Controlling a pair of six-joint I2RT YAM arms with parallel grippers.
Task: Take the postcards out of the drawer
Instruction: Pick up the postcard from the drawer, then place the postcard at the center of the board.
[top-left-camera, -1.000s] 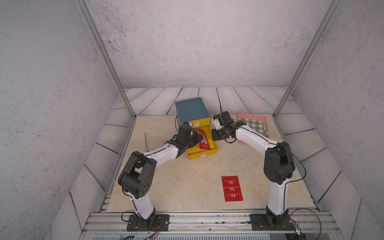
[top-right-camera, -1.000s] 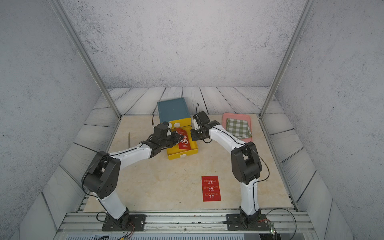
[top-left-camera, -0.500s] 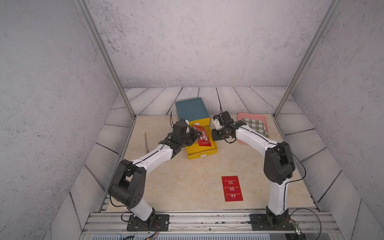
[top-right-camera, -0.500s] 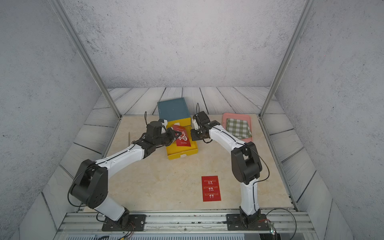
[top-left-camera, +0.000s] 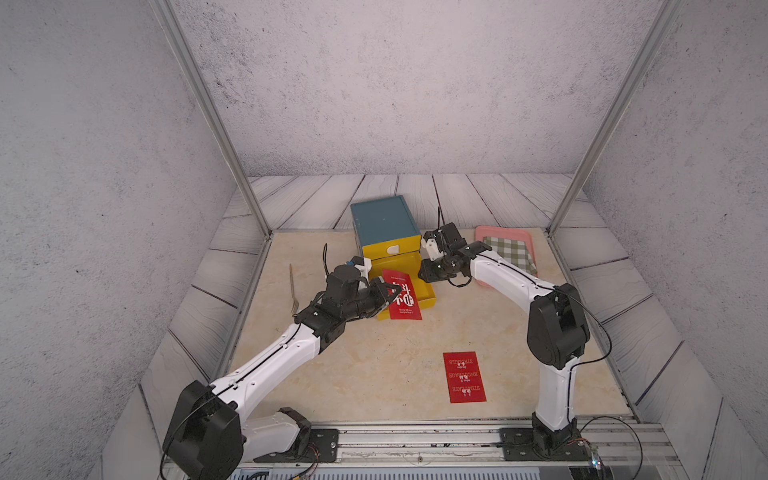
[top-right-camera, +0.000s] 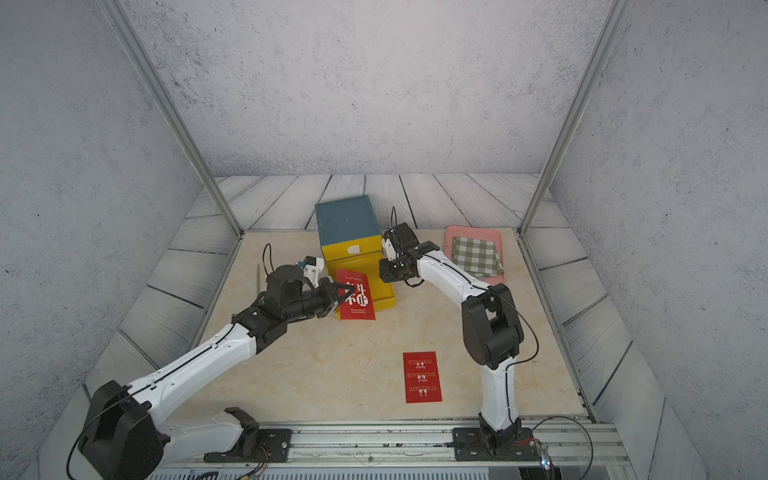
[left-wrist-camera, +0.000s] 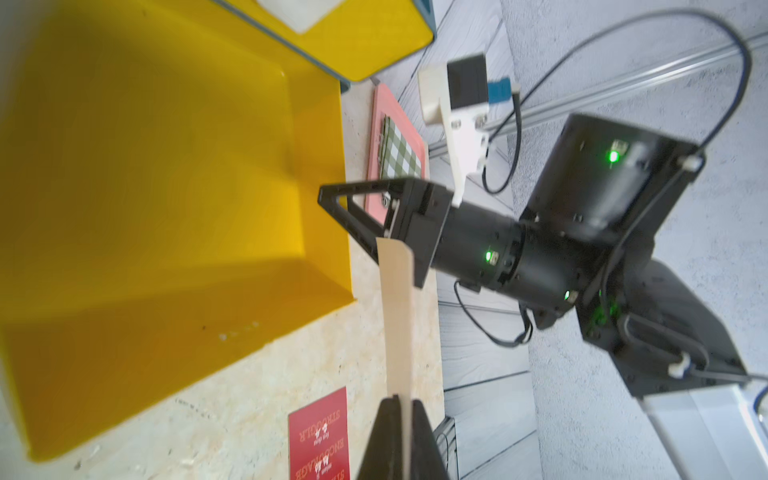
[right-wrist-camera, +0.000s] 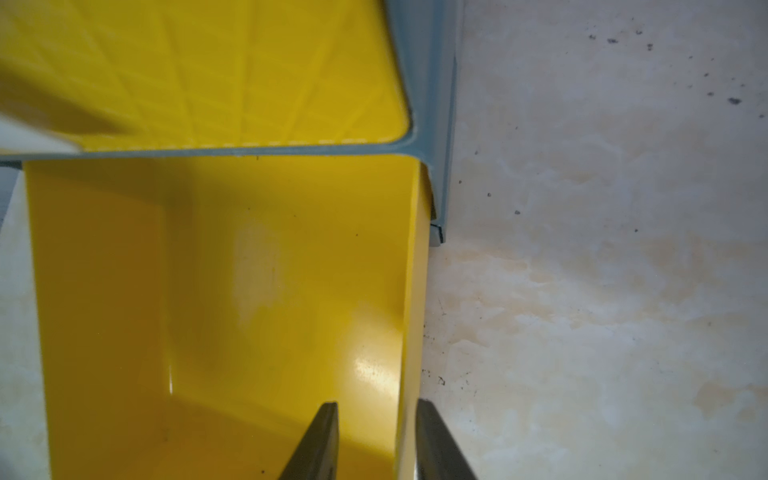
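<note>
My left gripper (top-left-camera: 394, 289) (top-right-camera: 348, 289) is shut on one edge of a red postcard (top-left-camera: 402, 301) (top-right-camera: 356, 299). It holds the card tilted over the front left corner of the open yellow drawer (top-left-camera: 429, 298) (top-right-camera: 387, 302). In the left wrist view this postcard (left-wrist-camera: 397, 316) shows edge-on between the shut fingertips (left-wrist-camera: 386, 419). A second postcard (top-left-camera: 464, 377) (top-right-camera: 422, 377) (left-wrist-camera: 320, 436) lies flat on the table near the front. My right gripper (top-left-camera: 423, 274) (top-right-camera: 382, 272) (right-wrist-camera: 376, 405) is open, with its jaws on either side of the drawer's right wall (right-wrist-camera: 411, 291). The drawer floor (right-wrist-camera: 249, 291) (left-wrist-camera: 166, 166) looks bare.
The blue cabinet (top-left-camera: 382, 220) with a shut yellow upper drawer stands at the back centre. To its right is a pink tray (top-left-camera: 482, 230) holding a green-white checked cloth (top-left-camera: 509, 251). A thin utensil (top-left-camera: 294, 291) lies on the left of the table.
My left gripper has lifted the red postcard out of the drawer and drawn it toward the front left. My right gripper's jaws have opened around the drawer wall.
</note>
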